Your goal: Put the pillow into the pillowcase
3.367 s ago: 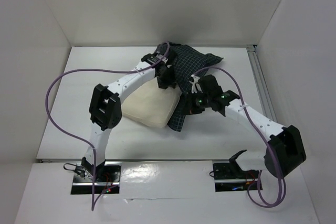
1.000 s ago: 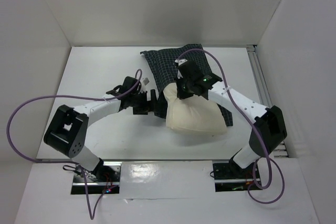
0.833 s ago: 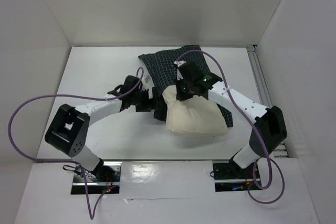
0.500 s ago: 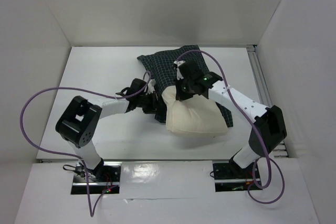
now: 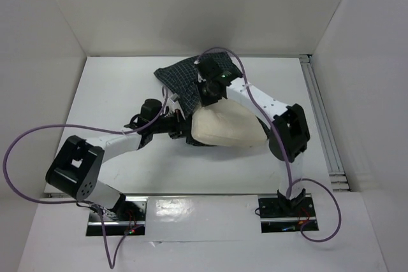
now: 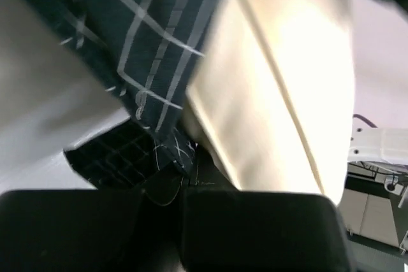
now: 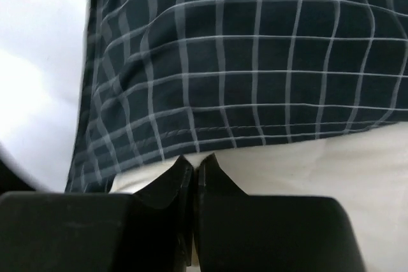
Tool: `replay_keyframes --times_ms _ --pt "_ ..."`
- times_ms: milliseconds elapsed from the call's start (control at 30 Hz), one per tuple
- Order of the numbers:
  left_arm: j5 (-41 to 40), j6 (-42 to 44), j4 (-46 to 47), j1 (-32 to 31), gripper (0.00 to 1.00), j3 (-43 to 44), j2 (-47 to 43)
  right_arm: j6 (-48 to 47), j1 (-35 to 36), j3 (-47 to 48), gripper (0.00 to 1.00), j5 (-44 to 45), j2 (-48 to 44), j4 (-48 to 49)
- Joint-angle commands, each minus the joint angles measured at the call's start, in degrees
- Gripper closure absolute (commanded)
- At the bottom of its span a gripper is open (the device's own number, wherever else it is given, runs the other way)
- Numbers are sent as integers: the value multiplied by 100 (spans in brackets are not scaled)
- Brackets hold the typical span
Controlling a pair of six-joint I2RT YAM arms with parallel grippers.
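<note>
My left gripper [image 6: 183,179] is pressed shut on a small fold of the dark navy, white-checked fabric pillowcase [image 6: 146,36], a bottom corner of the cloth bunched right at the fingertips, with the soft cream-white rectangular pillow [image 6: 280,93] bulging just beside it. In the overhead view the left gripper [image 5: 181,130] sits at the near-left edge of the pillow [image 5: 226,125], where a strip of navy shows under the cream. My right gripper [image 7: 194,165] is also closed, its tips meeting exactly where the stitched hem of the pillowcase [image 7: 255,62] gives way to cream; I judge it is nipping that hem, though I cannot rule out a pinch of pillow along with it. From above, the right gripper [image 5: 208,91] is at the pillow's far-left end, and the rest of the pillowcase [image 5: 182,76] lies crumpled beyond it towards the back wall. The pillow rests mid-way across the white table [image 5: 115,93], most of its body outside the sack. I expect both pieces to handle light and limp: the pillow will squash and fold rather than slide, and the thin cloth will slip from a shallow pinch. The hem is the place to hold, one layer per hand on opposite sides of the mouth, so the opening spreads over the cushion's end.
</note>
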Motion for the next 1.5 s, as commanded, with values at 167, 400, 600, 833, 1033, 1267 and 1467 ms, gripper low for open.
replay_keyframes --times_ms 167,400,600,833,1033,1267,1467 --pt "1462 -169 324 -107 100 196 -988 78 -671 2938 100 1122 1377 468" --pt "1673 306 -564 -54 100 953 -1173 79 -751 3137 100 1098 727 818" --pt "1270 410 -1298 -1 100 550 -1910 394 162 1326 100 728 744 1354" --pt "-326 1139 -3673 -1 8 777 -3464 588 559 438 39 50 149 1477" --pt "-928 1851 -4729 113 5 1682 -3372 658 -169 -880 8 340 -1530 1338" --pt "-1753 1712 -5150 -194 23 2842 -1298 896 -1760 -2261 22 51 -1867 1329" --pt "-2922 1817 -6382 -747 5 4310 241 1202 -1867 -3113 46 -994 -1621 1940"
